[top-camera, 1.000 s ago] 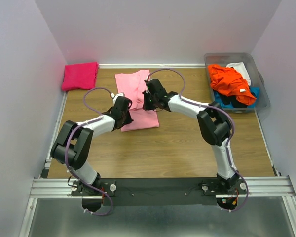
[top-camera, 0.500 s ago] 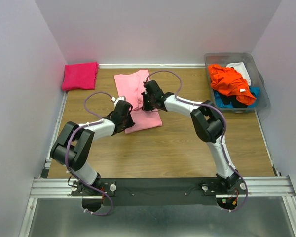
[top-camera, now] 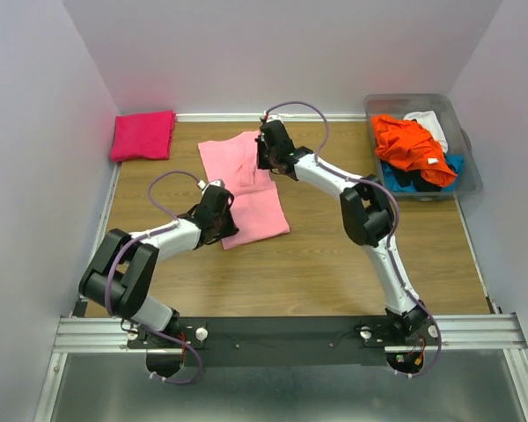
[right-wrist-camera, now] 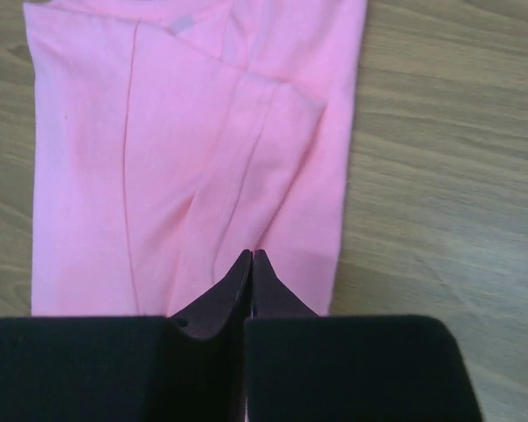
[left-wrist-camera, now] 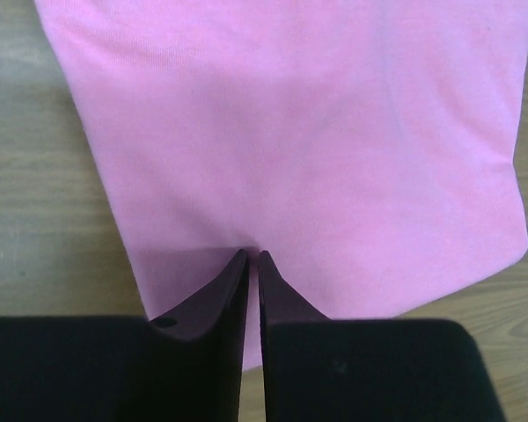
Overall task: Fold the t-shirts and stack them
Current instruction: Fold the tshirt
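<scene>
T-shirt [top-camera: 257, 211] centre — bin [top-camera: 469, 171] far right

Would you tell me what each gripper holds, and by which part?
Neither holds anything; both are over the light pink t-shirt: left gripper at its near part, right gripper at its far folded layers.

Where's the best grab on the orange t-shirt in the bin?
Pinch a raised wrinkle near the middle of the orange t-shirt, coming straight down from above. It lies crumpled and topmost in the clear bin, whose walls would likely block a side approach.
</scene>
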